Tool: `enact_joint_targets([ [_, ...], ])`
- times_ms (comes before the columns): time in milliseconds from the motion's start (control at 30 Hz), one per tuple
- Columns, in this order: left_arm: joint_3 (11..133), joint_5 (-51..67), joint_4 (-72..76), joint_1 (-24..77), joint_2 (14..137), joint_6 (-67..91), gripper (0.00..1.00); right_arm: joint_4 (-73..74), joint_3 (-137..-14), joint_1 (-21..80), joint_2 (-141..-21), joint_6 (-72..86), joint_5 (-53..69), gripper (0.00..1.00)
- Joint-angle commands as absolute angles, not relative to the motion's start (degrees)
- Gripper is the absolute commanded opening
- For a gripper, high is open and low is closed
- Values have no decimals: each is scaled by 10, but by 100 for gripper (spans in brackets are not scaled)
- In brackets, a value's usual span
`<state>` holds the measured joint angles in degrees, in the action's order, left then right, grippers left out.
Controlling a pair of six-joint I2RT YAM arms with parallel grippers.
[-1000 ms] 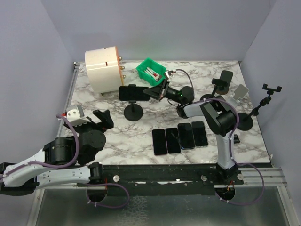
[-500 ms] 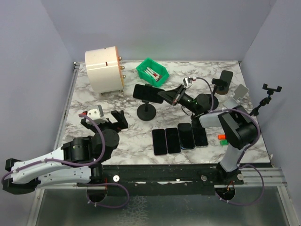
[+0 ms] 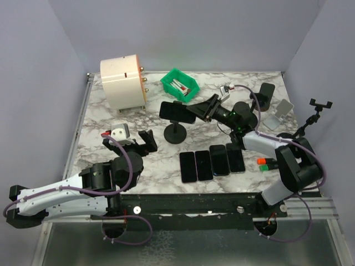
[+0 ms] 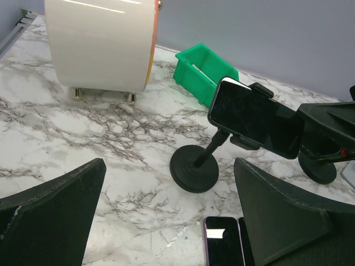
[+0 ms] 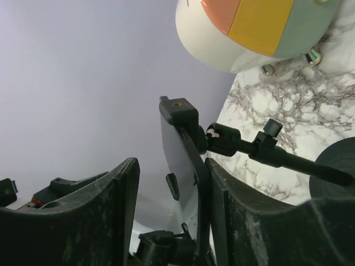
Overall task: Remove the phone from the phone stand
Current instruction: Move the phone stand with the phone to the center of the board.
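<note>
A black phone (image 3: pixel 176 111) sits sideways in the clamp of a black phone stand (image 3: pixel 176 133) with a round base, mid-table. My right gripper (image 3: pixel 199 112) reaches in from the right and straddles the phone's end. In the right wrist view the phone (image 5: pixel 186 166) stands edge-on between the fingers: the right finger lies against its back, the left finger stands apart, so the gripper (image 5: pixel 169 205) is open. My left gripper (image 3: pixel 133 143) hovers open to the stand's front left, holding nothing. Its view shows the phone (image 4: pixel 255 117) and the stand's base (image 4: pixel 194 169) ahead.
A white drum-shaped device (image 3: pixel 122 82) stands at the back left, a green bin (image 3: pixel 179 84) beside it. Several phones (image 3: pixel 212 160) lie flat in a row near the front. More stands (image 3: pixel 266 95) (image 3: pixel 310 119) occupy the right side. Small orange and green items (image 3: pixel 263 163) lie front right.
The right gripper's jaws have parted from a shut grip on the phone. Stand and phone shifted to the right over the second. The left arm moved right, toward the stand.
</note>
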<state>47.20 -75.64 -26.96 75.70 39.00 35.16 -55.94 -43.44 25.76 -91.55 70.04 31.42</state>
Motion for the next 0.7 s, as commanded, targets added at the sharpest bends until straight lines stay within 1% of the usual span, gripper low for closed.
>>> enact_joint_targets([
  [0, 463, -740, -244, 754, 382, 328, 99, -403, -468, 257, -864, 596, 327, 59],
  [133, 459, -737, -241, 755, 375, 322, 99, -299, -482, 257, -833, 531, 311, 68],
  [200, 457, -735, -239, 754, 374, 320, 99, -221, -499, 257, -814, 487, 295, 72],
  [300, 451, -733, -229, 754, 370, 307, 99, -96, -526, 257, -775, 404, 237, 76],
  [400, 431, -721, -183, 754, 369, 271, 99, 13, -555, 257, -732, 320, 170, 79],
  [500, 413, -700, -128, 752, 377, 240, 99, 97, -591, 257, -699, 244, 113, 80],
  [600, 401, -645, -76, 718, 402, 220, 99, 134, -622, 258, -685, 215, 52, 80],
  [667, 408, -546, -74, 645, 427, 245, 99, 126, -625, 262, -673, 191, 18, 80],
])
